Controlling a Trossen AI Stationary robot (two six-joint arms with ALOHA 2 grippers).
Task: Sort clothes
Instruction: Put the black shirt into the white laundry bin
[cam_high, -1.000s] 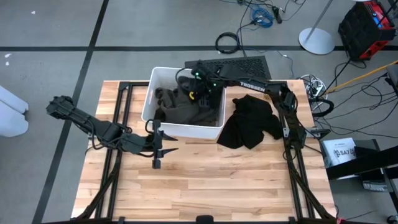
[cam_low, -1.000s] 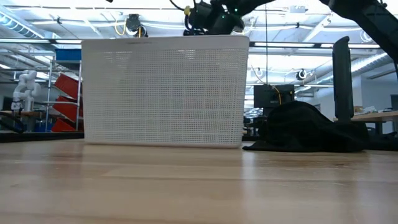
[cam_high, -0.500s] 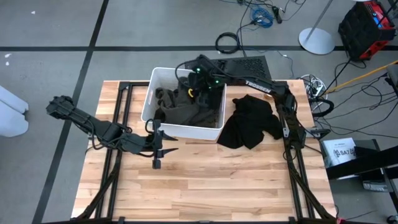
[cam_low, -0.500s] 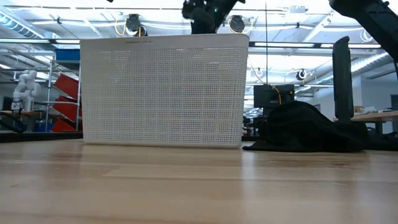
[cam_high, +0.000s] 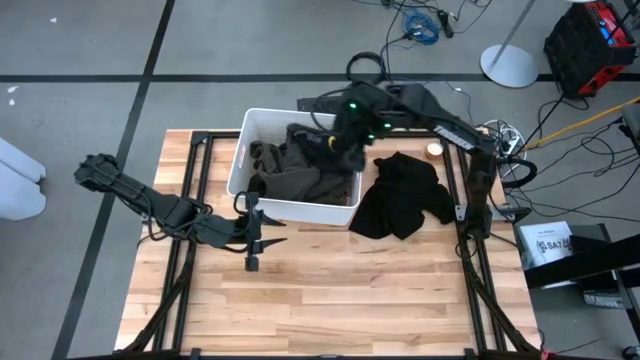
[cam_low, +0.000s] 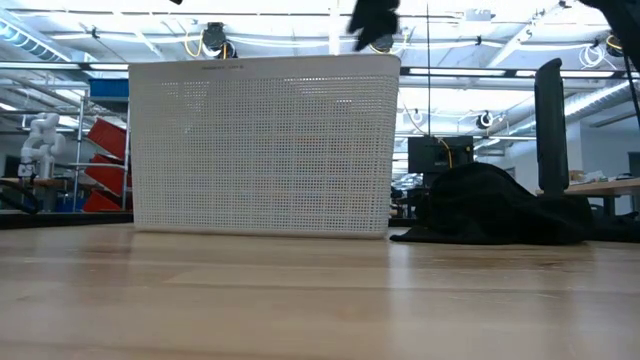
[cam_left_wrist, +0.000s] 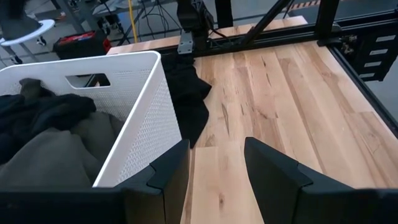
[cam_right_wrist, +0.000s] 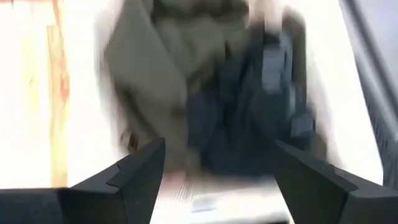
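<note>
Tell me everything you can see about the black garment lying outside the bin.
The black garment is soft, dark fabric, crumpled in a loose heap with folds and uneven edges. It lies on the wooden table right of the white bin, its edge up against the bin's wall. From the low view it forms a low mound. Neither hand touches it.

bin (cam_high: 243, 160) blocks rear, bare front tabletop (cam_high: 340, 290)
</note>
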